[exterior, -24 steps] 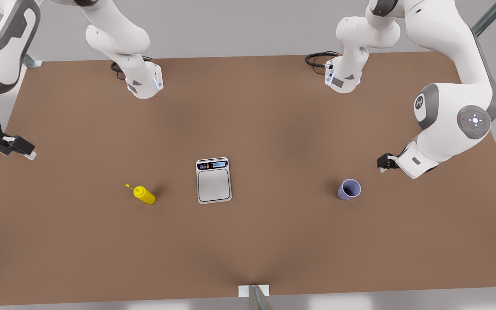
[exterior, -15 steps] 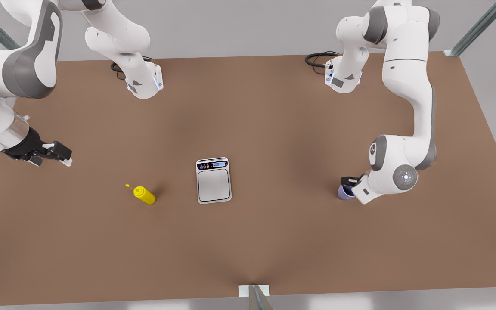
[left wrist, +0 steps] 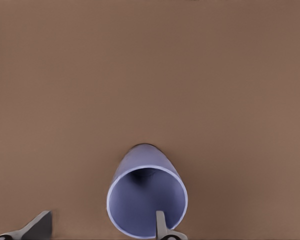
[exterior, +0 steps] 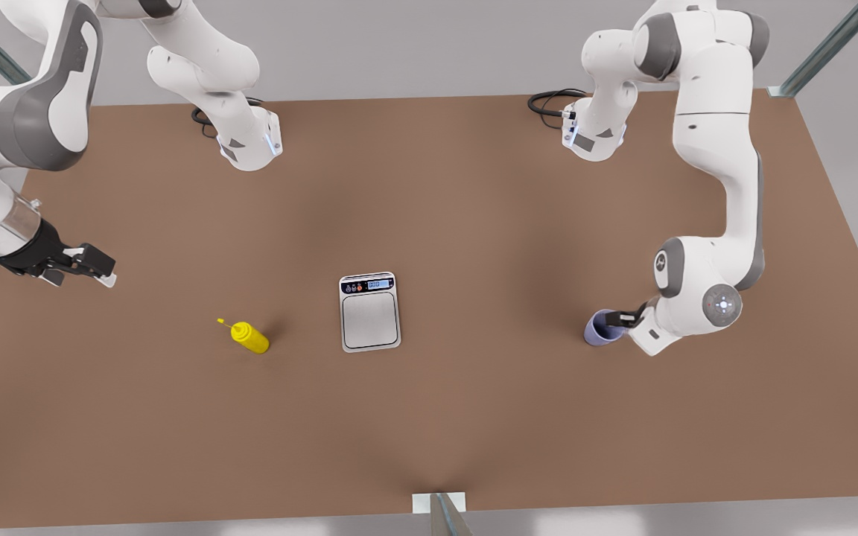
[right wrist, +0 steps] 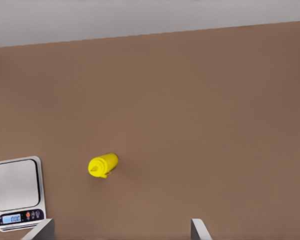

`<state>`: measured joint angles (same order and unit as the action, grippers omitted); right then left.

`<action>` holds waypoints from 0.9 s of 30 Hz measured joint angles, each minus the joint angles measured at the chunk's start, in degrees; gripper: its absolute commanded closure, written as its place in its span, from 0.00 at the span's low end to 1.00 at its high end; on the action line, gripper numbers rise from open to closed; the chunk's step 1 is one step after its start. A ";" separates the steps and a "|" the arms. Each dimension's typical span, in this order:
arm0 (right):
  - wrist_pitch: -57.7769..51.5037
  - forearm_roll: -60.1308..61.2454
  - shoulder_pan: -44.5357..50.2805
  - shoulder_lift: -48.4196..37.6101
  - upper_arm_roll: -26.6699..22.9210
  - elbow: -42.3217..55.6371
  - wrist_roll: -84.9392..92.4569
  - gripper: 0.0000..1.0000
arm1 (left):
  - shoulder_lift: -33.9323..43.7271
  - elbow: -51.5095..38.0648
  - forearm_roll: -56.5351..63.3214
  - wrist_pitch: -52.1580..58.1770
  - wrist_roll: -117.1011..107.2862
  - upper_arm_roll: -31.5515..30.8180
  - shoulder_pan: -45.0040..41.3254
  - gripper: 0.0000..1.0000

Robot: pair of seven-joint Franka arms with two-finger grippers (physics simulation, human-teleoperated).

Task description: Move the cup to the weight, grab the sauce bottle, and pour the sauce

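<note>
The left gripper (exterior: 617,320) sits at the cup (exterior: 602,329) on the front view's right side of the table (exterior: 474,417). Its fingers are spread wide and straddle the cup's wall — in the left wrist view one fingertip (left wrist: 161,226) is inside the rim of the cup (left wrist: 146,197), the other (left wrist: 37,227) outside on the table side, well off the wall. The jaws have not closed on it. The cup stands upright on the brown tabletop, its open mouth and darker inside visible from above.

The right gripper (exterior: 90,266) hangs above the table near the edge at the front view's left, with nothing between its parted fingers; in the right wrist view both fingertips (right wrist: 40,231) are set wide apart at the frame edge. From there it looks down on the bottle (right wrist: 103,165) and the scale (right wrist: 17,192).

The yellow bottle (exterior: 249,336) stands between the right gripper and the scale (exterior: 369,311), its thin nozzle pointing toward the front view's left. The scale lies flat near the middle of the table, display strip at the end toward the arm bases — its plate is bare, and the cup is well apart from it.
</note>
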<state>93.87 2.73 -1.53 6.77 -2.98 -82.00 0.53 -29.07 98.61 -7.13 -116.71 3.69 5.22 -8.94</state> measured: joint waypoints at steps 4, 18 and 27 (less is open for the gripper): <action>0.00 0.00 -0.06 0.00 -0.01 -0.09 0.00 0.00 | -1.03 0.17 0.06 -0.09 0.00 -0.03 -0.02 0.00; 0.00 0.00 -0.05 0.08 0.07 -0.28 -0.09 0.00 | -4.51 0.26 -0.41 -5.00 -0.16 -0.21 -0.11 0.79; -0.53 0.00 -0.02 0.00 0.00 -0.26 -0.09 0.00 | -5.56 0.00 -0.42 -5.29 -1.84 -0.21 -0.55 0.79</action>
<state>93.34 2.72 -1.55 6.77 -2.97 -82.27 0.44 -34.63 98.61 -7.54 -122.00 1.86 5.01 -9.49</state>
